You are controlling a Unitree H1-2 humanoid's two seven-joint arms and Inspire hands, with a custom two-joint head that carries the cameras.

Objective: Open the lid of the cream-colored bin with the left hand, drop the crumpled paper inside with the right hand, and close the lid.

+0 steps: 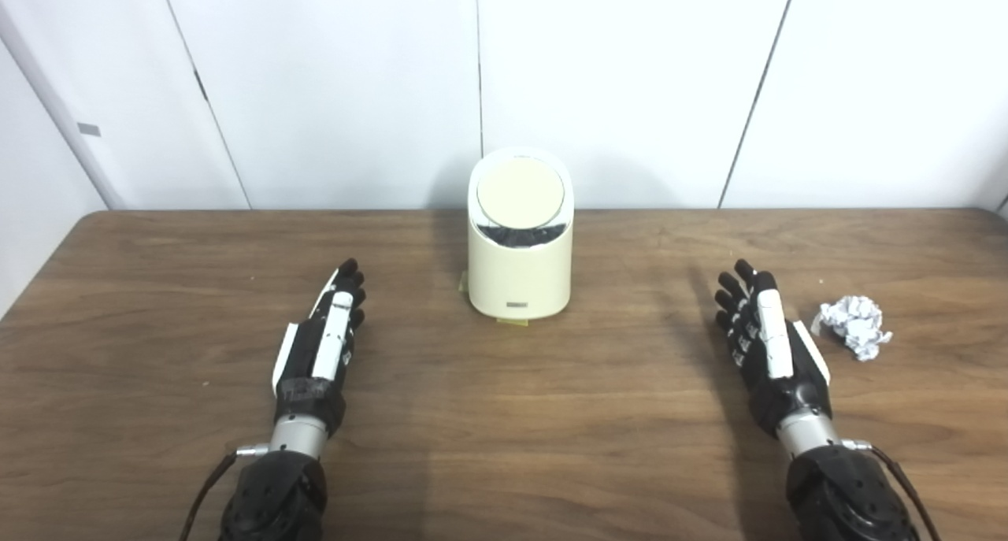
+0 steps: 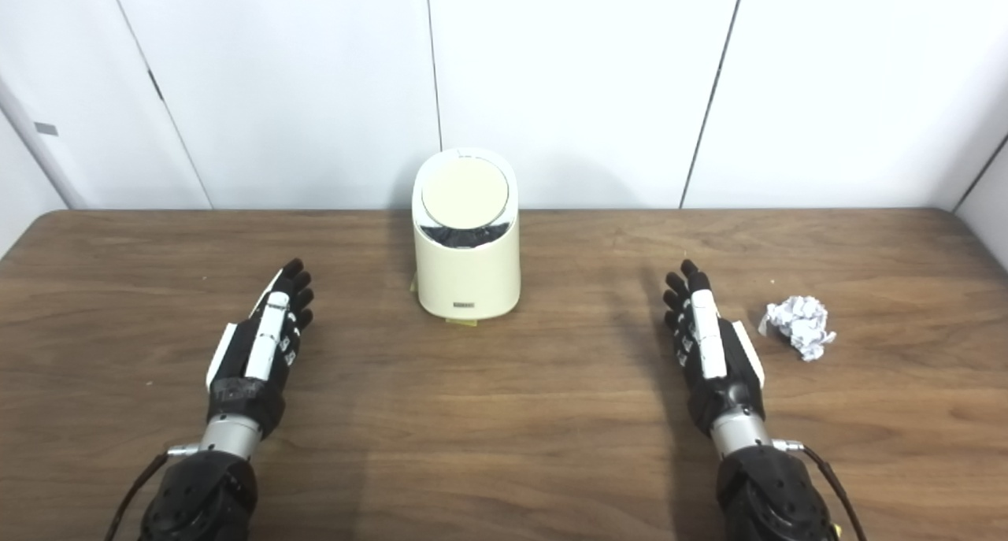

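Left eye view: a cream-colored bin (image 1: 520, 269) is seen upright near the far middle of the wooden table (image 1: 504, 415), close to the white panelled wall (image 1: 354, 84). Its round lid (image 1: 520, 194) is tilted toward the camera and appears seated, though a dark, shiny band under its near edge makes it hard to tell whether it is fully shut. The left hand (image 1: 323, 344) is laid low over the table, left of the bin and well apart from it, fingers stretched forward and holding nothing. The right hand (image 1: 768, 344) is placed likewise on the other side, fingers extended and slightly spread, nothing held. The crumpled paper (image 1: 852, 324) is found on the table just beside the right hand, on its outer side, not touching it. Right eye view: the same layout is recorded from a little to the right. The bin is seen left of centre, a small yellowish tab (image 2: 463, 322) showing at its base. Both hands are seen flat and empty over the wood, the paper ball lying near the right hand, apart from the bin.
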